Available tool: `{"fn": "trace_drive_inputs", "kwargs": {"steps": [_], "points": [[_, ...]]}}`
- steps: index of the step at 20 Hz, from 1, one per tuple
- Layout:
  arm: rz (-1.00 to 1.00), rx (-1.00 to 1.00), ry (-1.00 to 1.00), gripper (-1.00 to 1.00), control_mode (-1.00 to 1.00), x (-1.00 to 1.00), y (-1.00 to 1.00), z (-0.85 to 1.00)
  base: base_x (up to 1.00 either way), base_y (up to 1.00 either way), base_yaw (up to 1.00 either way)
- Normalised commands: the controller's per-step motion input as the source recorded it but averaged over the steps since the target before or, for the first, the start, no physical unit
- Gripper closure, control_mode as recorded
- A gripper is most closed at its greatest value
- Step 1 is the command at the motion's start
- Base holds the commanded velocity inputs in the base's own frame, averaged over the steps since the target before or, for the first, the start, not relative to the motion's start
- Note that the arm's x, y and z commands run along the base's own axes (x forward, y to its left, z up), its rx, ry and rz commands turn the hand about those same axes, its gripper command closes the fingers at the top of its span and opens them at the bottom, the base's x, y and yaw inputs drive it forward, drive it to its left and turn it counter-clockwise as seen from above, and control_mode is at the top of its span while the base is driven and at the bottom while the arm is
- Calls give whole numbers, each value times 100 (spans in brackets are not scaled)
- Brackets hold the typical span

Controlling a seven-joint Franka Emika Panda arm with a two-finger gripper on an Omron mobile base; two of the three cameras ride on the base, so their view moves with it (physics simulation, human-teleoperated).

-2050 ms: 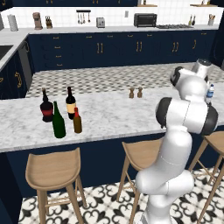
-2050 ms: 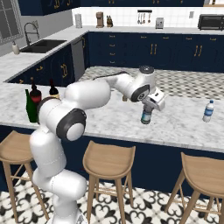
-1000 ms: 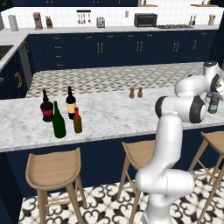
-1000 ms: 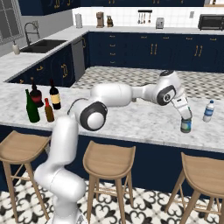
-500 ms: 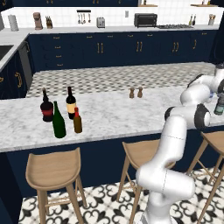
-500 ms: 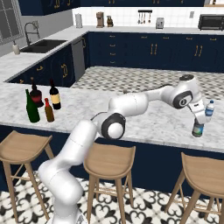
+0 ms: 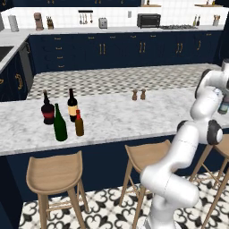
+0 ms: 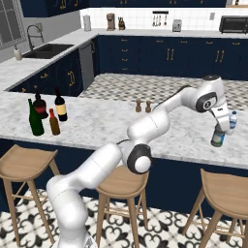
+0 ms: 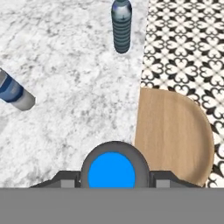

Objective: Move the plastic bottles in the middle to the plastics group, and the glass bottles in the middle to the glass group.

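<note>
The end effector (image 8: 219,133) grips the bluish plastic bottle (image 8: 218,136) upright, low over the bench (image 8: 184,133); the clear water bottle (image 8: 232,120) stands just beside it, farther back.

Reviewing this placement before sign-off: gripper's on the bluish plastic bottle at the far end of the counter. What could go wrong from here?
1. The small bluish translucent bottle in the gripper hangs close to the marble counter's edge; the hand view shows a wooden stool seat and floor right beside it. Released tilted, it might roll off.
2. The clear, whitish water bottle with blue band stands right beside the gripper; opening or lifting away could knock it.
3. The arm looks stretched far out, so fine correction may be limited.
</note>
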Motion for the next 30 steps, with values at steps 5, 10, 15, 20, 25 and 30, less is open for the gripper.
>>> {"fn": "trace_drive_inputs", "kwargs": {"steps": [5,10,15,20,25,30], "points": [[4,-20,-8,100,-100,0,29,-45,0,0,0],[4,-7,-11,100,-100,-2,-8,-24,0,0,0],[5,0,-1,100,-100,14,-25,0,0,0,0],[6,0,0,100,-100,16,-6,0,0,0,0],[4,0,0,100,-100,22,0,0,0,0,0],[2,0,4,100,-100,9,0,0,0,0,0]]}}
